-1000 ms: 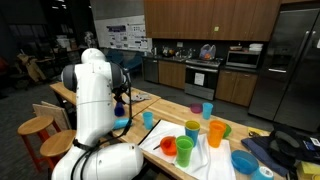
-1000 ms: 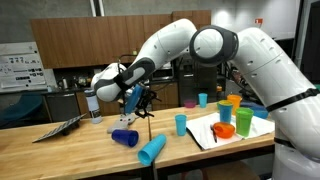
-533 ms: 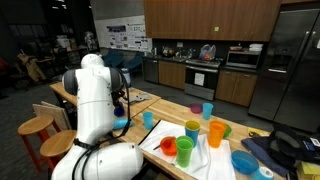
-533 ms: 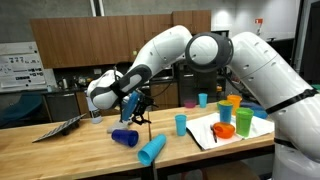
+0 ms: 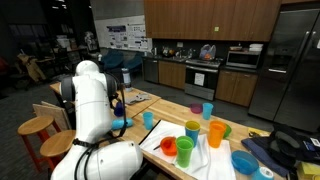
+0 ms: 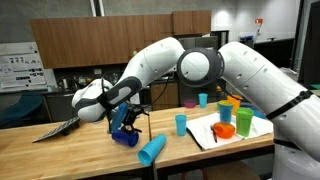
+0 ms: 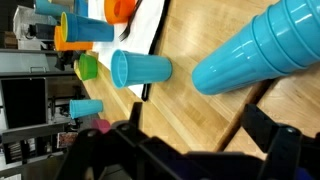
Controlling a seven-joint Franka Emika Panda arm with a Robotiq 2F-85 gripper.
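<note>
My gripper [image 6: 126,124] hangs low over the wooden table [image 6: 70,155], just above a dark blue cup [image 6: 124,138] that lies on its side. In the wrist view the gripper [image 7: 200,150] is open, with only bare wood between its dark fingers. A light blue cup [image 6: 152,149] lies on its side close by; it also shows in the wrist view [image 7: 255,50], ahead of the fingers and apart from them. The dark blue cup barely shows in the wrist view. In an exterior view the robot's white body [image 5: 95,105] hides the gripper.
An upright light blue cup [image 6: 181,124] [image 7: 140,70] stands mid-table. A white mat [image 6: 208,133] carries orange [image 5: 217,132], green [image 5: 185,150] and red [image 5: 169,147] cups. Purple [image 6: 189,103] and blue [image 6: 202,100] cups stand behind. A dark flat item [image 6: 58,128] lies at the table's far end.
The arm has swung along the table away from the mat and dropped lower, bringing the open gripper down over the dark blue cup. The cups have not moved.
</note>
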